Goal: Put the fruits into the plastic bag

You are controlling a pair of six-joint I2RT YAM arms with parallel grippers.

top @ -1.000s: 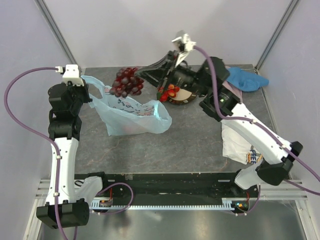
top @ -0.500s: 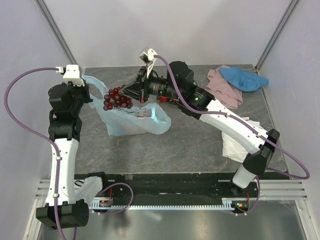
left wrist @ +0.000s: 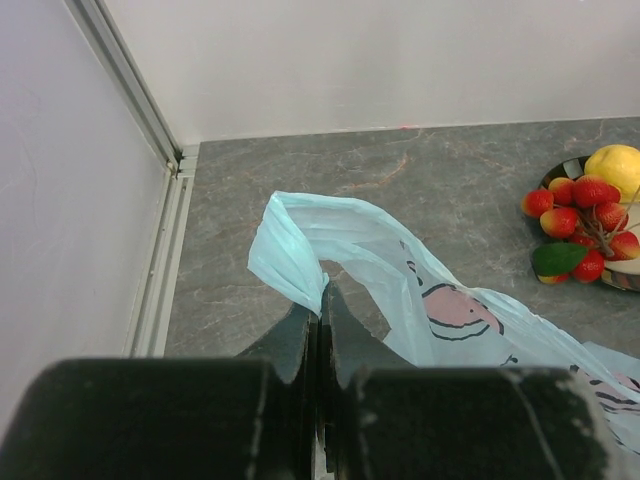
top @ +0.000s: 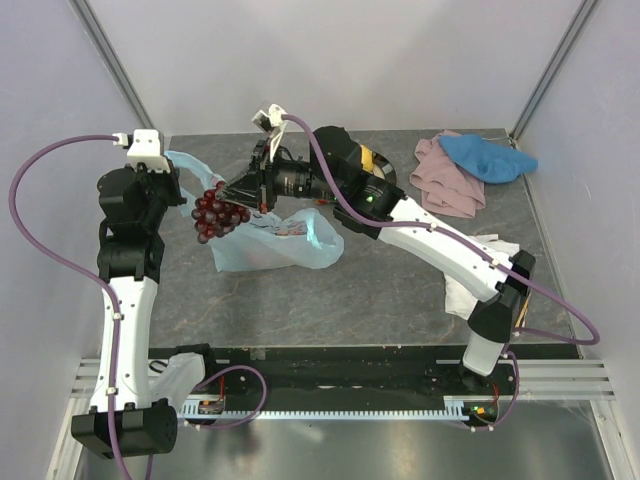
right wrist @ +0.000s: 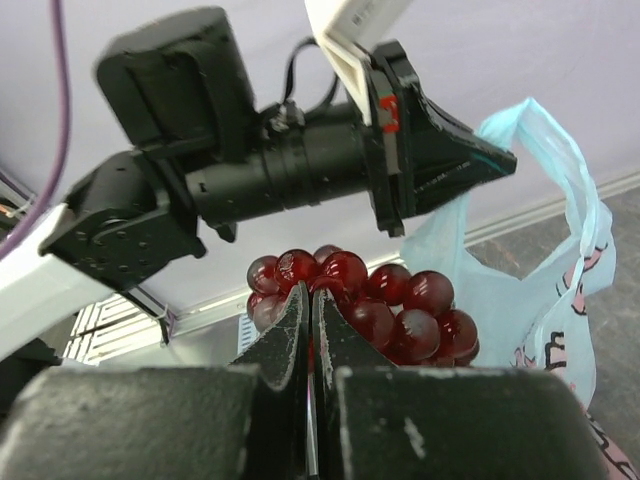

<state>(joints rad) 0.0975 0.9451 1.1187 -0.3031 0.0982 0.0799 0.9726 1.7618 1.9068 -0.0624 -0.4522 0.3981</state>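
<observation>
The task is partly done at best. The right gripper [right wrist: 308, 297], fingers pinched together on the stem of the grapes [top: 214, 213], hangs the bunch at the mouth of the plastic bag [top: 275, 238] near the rear left corner of the worktop [top: 380, 290], not yet released. The left gripper [left wrist: 320, 300] is clamped on the bag's handle [left wrist: 285, 245], holding it up. The lemon [left wrist: 615, 165] and strawberries [left wrist: 573, 205] lie on the plate [left wrist: 600, 282] by the rear edge, and I cannot tell whether the bag already holds fruit.
</observation>
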